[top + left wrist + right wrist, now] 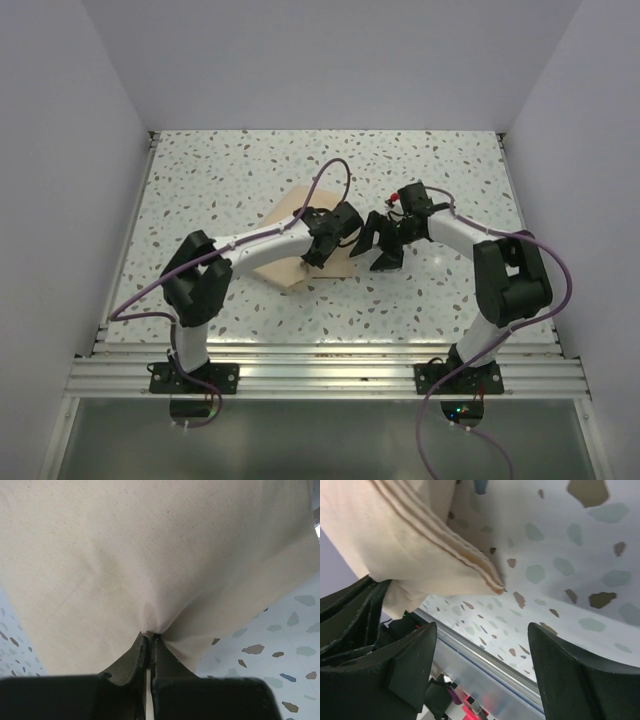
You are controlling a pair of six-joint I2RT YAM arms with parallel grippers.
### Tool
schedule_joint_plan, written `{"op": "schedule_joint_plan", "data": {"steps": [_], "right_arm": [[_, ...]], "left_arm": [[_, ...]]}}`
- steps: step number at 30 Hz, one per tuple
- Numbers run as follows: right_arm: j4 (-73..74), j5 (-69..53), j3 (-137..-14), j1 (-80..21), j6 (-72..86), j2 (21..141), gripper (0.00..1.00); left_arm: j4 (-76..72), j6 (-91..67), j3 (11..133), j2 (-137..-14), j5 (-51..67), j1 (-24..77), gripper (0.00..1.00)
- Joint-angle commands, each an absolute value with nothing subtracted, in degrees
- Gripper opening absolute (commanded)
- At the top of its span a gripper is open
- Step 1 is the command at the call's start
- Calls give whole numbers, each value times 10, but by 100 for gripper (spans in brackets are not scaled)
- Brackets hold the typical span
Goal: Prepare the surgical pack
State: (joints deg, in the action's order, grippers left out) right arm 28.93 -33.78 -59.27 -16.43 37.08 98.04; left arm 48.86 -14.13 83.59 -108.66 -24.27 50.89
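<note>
The surgical pack [292, 211], a tan-beige fabric folded into a flat bundle, lies on the speckled table near the middle. My left gripper [323, 247] is over its right part, shut on a pinch of the cloth. In the left wrist view the fabric [150, 555] puckers up into the closed tips of the left gripper [150, 635]. My right gripper [374, 256] stands open just right of the pack, apart from it. In the right wrist view the pack's layered corner [470, 572] lies above and left of the right gripper [482, 630], with nothing between the fingers.
The speckled table [220, 180] is closed in by white walls at the back and both sides. An aluminium rail [330, 370] runs along the near edge at the arm bases. Purple cables [335, 170] loop over both arms.
</note>
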Motion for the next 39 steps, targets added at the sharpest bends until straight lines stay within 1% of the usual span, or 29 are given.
{"op": "schedule_joint_plan", "data": {"steps": [1,3,6,7,9,10,13,15,17,18,20,21,27,29,33,39], "right_arm": [[225,-380,-606,-171,433,969,76],[178,-384,-590,-173,479,972,74],[125,-385,-578,-180,533,990,65],[86,-387,-569,-182,564,997,60],[60,-382,-566,-190,585,1006,53],[48,-381,-569,-192,598,1018,44],[26,-381,-573,-206,618,1035,32],[18,-376,-575,-212,623,1041,30],[8,-374,-578,-216,632,1047,25],[2,-375,-578,-222,638,1056,20],[-29,-372,-584,-235,656,1066,16],[-39,-370,-586,-241,661,1075,12],[-68,-361,-624,-273,685,1100,5],[-86,-358,-623,-277,692,1094,1],[-91,-345,-614,-276,686,1069,1],[-107,-359,-606,-277,695,1056,1]], "left_arm": [[499,-128,870,-1085,-264,497,0],[505,-130,879,-1080,-253,497,0],[512,-129,893,-1074,-236,497,0],[512,-128,896,-1071,-231,497,0],[510,-127,899,-1064,-225,497,0],[509,-125,899,-1062,-223,497,0],[509,-117,897,-1062,-222,497,0],[506,-114,891,-1061,-221,497,0],[502,-113,882,-1055,-216,497,0],[497,-113,880,-1052,-215,497,0],[495,-112,880,-1047,-210,497,0],[495,-111,883,-1046,-207,497,0],[484,-102,893,-1030,-191,497,0],[488,-99,897,-1034,-189,497,0],[485,-98,903,-1032,-178,497,0],[485,-98,904,-1032,-168,498,0]]}}
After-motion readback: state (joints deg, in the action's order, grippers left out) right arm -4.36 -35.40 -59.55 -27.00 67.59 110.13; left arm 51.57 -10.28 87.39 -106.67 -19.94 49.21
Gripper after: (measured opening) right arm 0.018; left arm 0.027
